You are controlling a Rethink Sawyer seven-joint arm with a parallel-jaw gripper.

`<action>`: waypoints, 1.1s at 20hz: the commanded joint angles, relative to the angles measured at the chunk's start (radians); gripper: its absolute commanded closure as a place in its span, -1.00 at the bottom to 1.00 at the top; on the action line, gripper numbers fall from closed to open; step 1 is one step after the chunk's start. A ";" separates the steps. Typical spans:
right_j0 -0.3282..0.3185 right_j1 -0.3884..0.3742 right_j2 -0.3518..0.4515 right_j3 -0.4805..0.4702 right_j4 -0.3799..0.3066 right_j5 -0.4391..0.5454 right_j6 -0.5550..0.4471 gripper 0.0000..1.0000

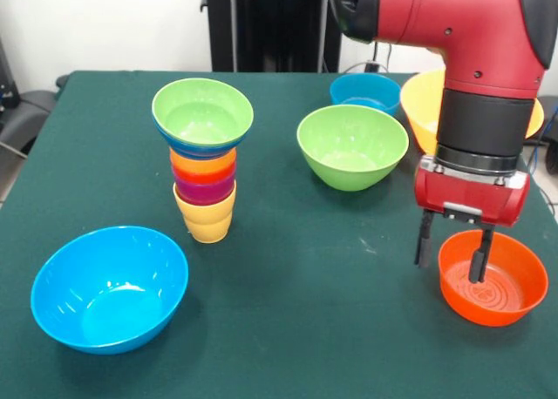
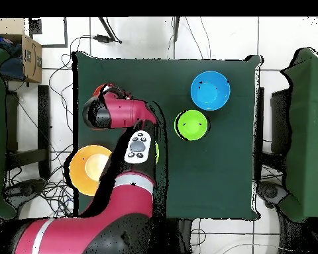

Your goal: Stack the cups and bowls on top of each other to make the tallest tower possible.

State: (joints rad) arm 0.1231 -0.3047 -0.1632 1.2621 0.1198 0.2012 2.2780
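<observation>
Covering the table point(image 1: 288, 329) is a dark green cloth, with white wall behind and tiled floor point(image 2: 281, 40) with cables around it. From the left: a light blue bowl point(image 1: 109, 287) at 8 o'clock, then the tower point(image 1: 204, 155) at 10 o'clock, upright, its long axis vertical, yellow cup point(image 1: 206, 220) lowest and green bowl point(image 1: 202, 113) opening upward. At 4 o'clock the gripper point(image 1: 452, 251) hangs with fingers parted, straddling the left rim of an orange-red bowl point(image 1: 493, 281), gripping nothing.

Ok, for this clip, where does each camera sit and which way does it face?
Front view: across the table, facing the robot; shows the tower, loose bowls, and the arm's claw, open over the orange-red bowl.
Overhead view: above the table, looking straight down; the arm hides that bowl.
Shared: the tower, the light blue bowl.
</observation>
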 commanded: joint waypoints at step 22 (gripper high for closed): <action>0.074 0.069 -0.020 0.057 -0.019 0.054 0.093 -1.00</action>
State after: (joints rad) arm 0.1887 -0.2698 -0.2062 1.2649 0.1194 0.2012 2.2780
